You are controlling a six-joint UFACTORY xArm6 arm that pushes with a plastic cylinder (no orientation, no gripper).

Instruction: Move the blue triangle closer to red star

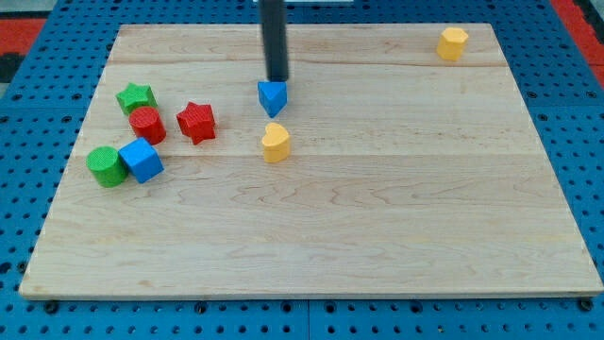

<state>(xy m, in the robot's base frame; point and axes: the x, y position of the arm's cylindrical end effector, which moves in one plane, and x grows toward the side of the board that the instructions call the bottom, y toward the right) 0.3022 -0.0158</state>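
A plain, straight, dark grey rod (smooth, without visible markings) ends in my tip [277,81].

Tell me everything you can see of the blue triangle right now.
The blue triangle is a small solid wedge-shaped block, matte like plastic, lying flat on the wooden board in its upper-left part. One point faces the view's bottom. My tip sits at its top edge, apparently touching. The red star lies apart to its left, slightly lower; the yellow heart-like block sits just below, not touching.
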